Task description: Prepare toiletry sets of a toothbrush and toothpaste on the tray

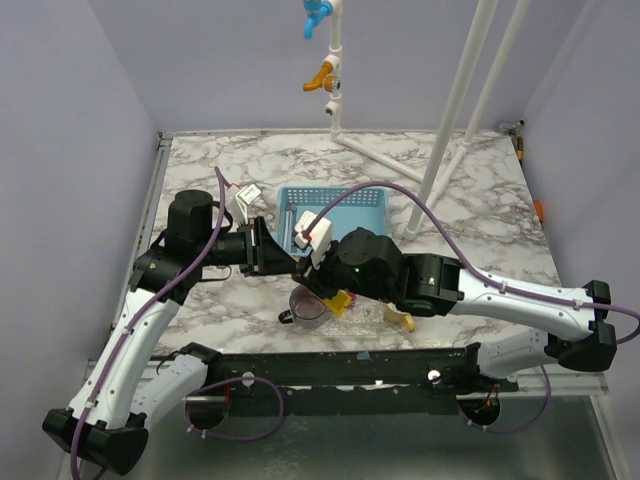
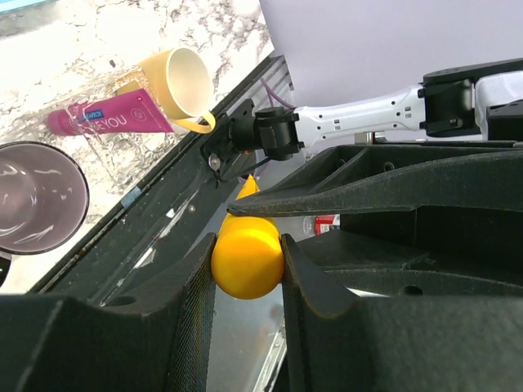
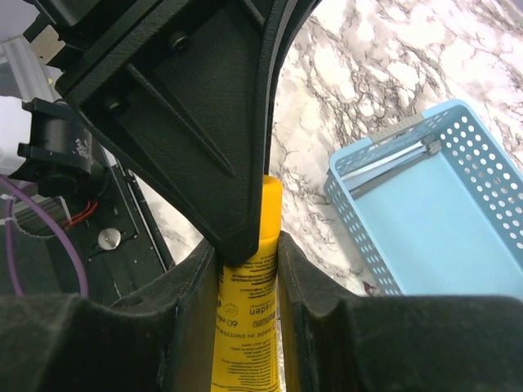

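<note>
The yellow toothpaste tube [image 3: 248,314] is held in the air by both grippers at once. My right gripper [image 3: 249,249] is shut on the tube's printed body. My left gripper [image 2: 248,249] is shut on its round yellow end [image 2: 247,260]. In the top view the two grippers meet nose to nose, left [image 1: 275,252] and right [image 1: 322,268], just above the purple mug [image 1: 306,306]. The magenta-pink toothpaste tube [image 2: 110,121] lies on the marble beside the yellow mug [image 2: 178,80]. I can make out the clear tray by the yellow mug. A grey stick [image 3: 384,163] lies in the blue basket.
The light-blue mesh basket [image 1: 365,198] stands behind the grippers. The purple mug [image 2: 37,196] and the yellow mug [image 1: 401,318] stand near the table's front edge. White pipe legs [image 1: 450,130] rise at the back right.
</note>
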